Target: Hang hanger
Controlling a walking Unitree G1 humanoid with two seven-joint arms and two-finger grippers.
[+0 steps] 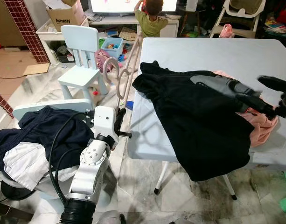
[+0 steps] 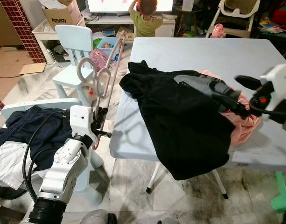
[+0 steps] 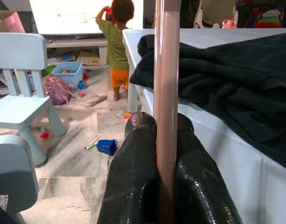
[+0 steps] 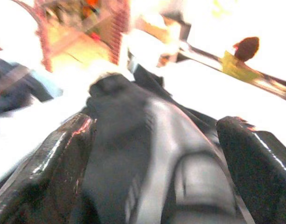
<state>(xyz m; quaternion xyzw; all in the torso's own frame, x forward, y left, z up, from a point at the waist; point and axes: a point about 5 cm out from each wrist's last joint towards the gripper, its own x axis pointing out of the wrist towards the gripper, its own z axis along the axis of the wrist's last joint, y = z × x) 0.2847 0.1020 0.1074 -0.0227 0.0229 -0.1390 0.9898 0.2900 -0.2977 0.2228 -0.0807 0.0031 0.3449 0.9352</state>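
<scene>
A pink hanger (image 1: 129, 70) with curled hooks stands almost upright beside the table's left edge. My left gripper (image 1: 120, 122) is shut on its lower bar, and in the left wrist view the pink bar (image 3: 166, 116) runs up between the closed fingers (image 3: 133, 177). A black and grey garment (image 1: 194, 121) lies spread on the pale table (image 1: 208, 51) and hangs over its front edge. My right gripper (image 2: 229, 89) is open at the garment's right side, its fingers (image 4: 59, 158) either side of a grey fold (image 4: 166, 154).
A pink cloth (image 1: 263, 125) lies under the black garment at the right. A pale blue child's chair (image 1: 82, 51) stands left of the table, with toys on the floor. A small person (image 1: 149, 16) stands at the far shelf. Dark and white clothes (image 1: 31, 135) are heaped at my left.
</scene>
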